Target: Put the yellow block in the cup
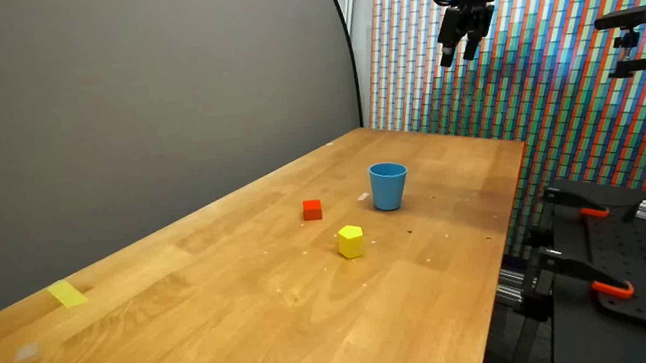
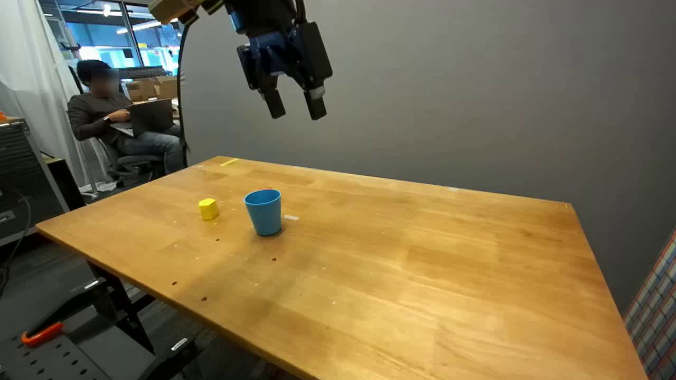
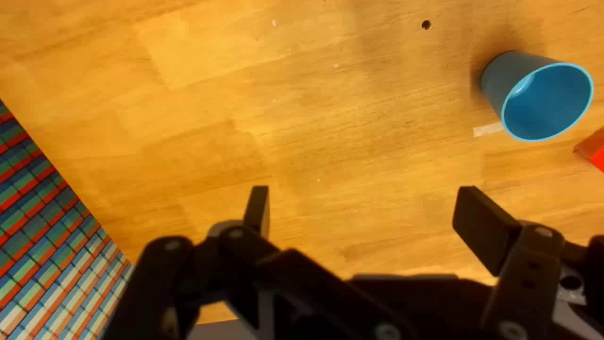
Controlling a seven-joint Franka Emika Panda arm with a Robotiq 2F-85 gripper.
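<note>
The yellow block [image 1: 351,242] stands on the wooden table in both exterior views [image 2: 208,209]; its top face looks many-sided. It is out of the wrist view. The blue cup [image 1: 388,186] stands upright close to it, also seen in an exterior view [image 2: 264,212]. In the wrist view the cup [image 3: 540,97] is at the upper right, and the visible inside looks empty. My gripper [image 1: 458,57] hangs high above the table, well away from block and cup, also in an exterior view [image 2: 297,112]. In the wrist view its fingers [image 3: 365,210] are wide apart with nothing between them.
A small red block [image 1: 312,210] lies near the cup, partly hidden behind it in an exterior view [image 2: 268,188] and cut by the edge of the wrist view [image 3: 595,150]. Flat yellow tape [image 1: 67,293] is on the table [image 1: 208,346]. A grey screen [image 1: 143,104] stands along one side.
</note>
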